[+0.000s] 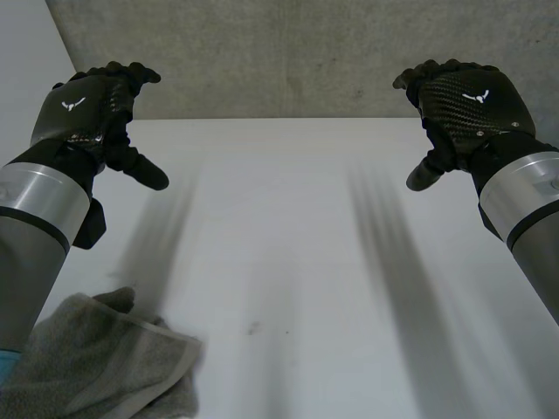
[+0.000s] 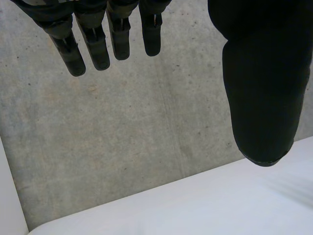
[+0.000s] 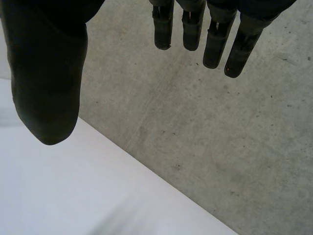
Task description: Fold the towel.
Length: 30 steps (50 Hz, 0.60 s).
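Observation:
A grey towel (image 1: 96,362) lies bunched at the near left corner of the white table (image 1: 288,262), below my left forearm. My left hand (image 1: 92,109) is raised above the table's far left, open and empty, well away from the towel. In the left wrist view its straight fingers (image 2: 93,44) and thumb (image 2: 264,98) hang over the table's far edge. My right hand (image 1: 463,105) is raised at the far right, also open and empty. Its fingers (image 3: 215,44) and thumb (image 3: 46,83) hold nothing in the right wrist view.
A grey concrete floor shows beyond the table's far edge. A white wall (image 1: 26,61) borders the left. A small dark speck (image 1: 253,328) marks the tabletop near the middle.

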### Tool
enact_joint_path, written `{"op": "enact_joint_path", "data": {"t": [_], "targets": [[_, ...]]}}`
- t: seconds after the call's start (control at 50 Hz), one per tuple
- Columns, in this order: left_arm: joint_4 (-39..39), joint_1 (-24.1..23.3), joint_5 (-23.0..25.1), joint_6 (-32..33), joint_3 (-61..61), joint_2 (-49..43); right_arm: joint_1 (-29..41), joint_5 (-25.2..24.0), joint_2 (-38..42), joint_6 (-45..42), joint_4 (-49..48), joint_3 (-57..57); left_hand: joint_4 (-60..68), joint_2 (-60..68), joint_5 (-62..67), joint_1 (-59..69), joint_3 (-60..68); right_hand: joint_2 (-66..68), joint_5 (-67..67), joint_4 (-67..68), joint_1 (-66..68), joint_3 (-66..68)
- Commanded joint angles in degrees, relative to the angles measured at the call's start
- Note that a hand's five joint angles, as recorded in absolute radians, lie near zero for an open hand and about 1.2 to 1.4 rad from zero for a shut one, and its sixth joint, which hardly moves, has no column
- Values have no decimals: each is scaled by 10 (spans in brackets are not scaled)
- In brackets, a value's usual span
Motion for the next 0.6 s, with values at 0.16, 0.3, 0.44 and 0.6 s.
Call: {"op": "enact_joint_path", "data": {"t": [0.16, 0.3, 0.44, 0.6], "targets": [[1, 4, 0, 0, -4, -2, -1, -1, 2, -2, -4, 4, -48, -47, -44, -48, -47, -43, -93, -47, -27, -38], [1, 4, 1, 0, -4, -3, -2, -3, 2, -2, -4, 4, -33, -32, -29, -33, -32, -43, -93, -47, -27, -38], [0, 4, 9, 0, -2, -8, -7, 0, 3, 0, -5, 3, 30, 30, 33, 29, 30, -43, -93, -47, -27, -38], [-21, 3, 59, 24, 11, -14, -8, 0, 3, 2, -5, 3, -39, -39, -36, -40, -39, -43, -93, -47, -27, -38]]}}
